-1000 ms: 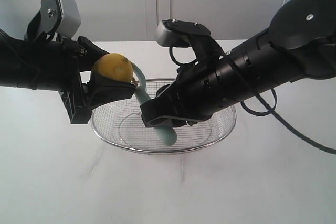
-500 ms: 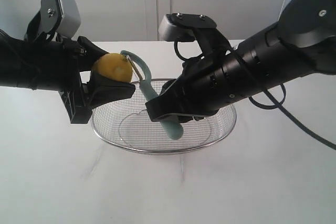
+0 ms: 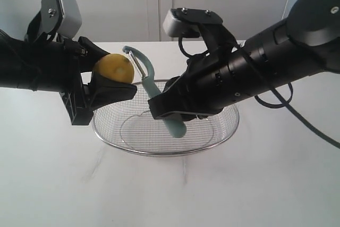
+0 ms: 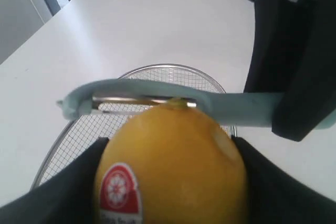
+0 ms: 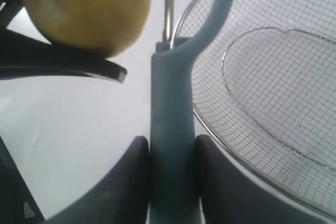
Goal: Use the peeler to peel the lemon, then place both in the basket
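Observation:
My left gripper (image 3: 109, 81) is shut on the yellow lemon (image 3: 113, 68), held in the air over the left rim of the wire basket (image 3: 223, 134). The lemon (image 4: 170, 166) fills the left wrist view, its red-and-white sticker (image 4: 119, 187) facing the camera. My right gripper (image 3: 171, 111) is shut on the teal handle of the peeler (image 3: 154, 91), which stands tilted above the basket. The peeler's loop head (image 3: 139, 61) sits right beside the lemon's tip, its blade (image 4: 139, 99) at the lemon's far end. In the right wrist view the handle (image 5: 172, 150) runs between the two dark fingers (image 5: 131, 182).
The basket (image 5: 262, 93) rests on a white table (image 3: 255, 184) with nothing inside it. A pale wall stands behind. Both black arms crowd the space over the basket.
My right gripper has lifted the peeler upward along the lemon's right side, from against the fruit's right end to slightly higher. The left gripper and lemon have stayed still.

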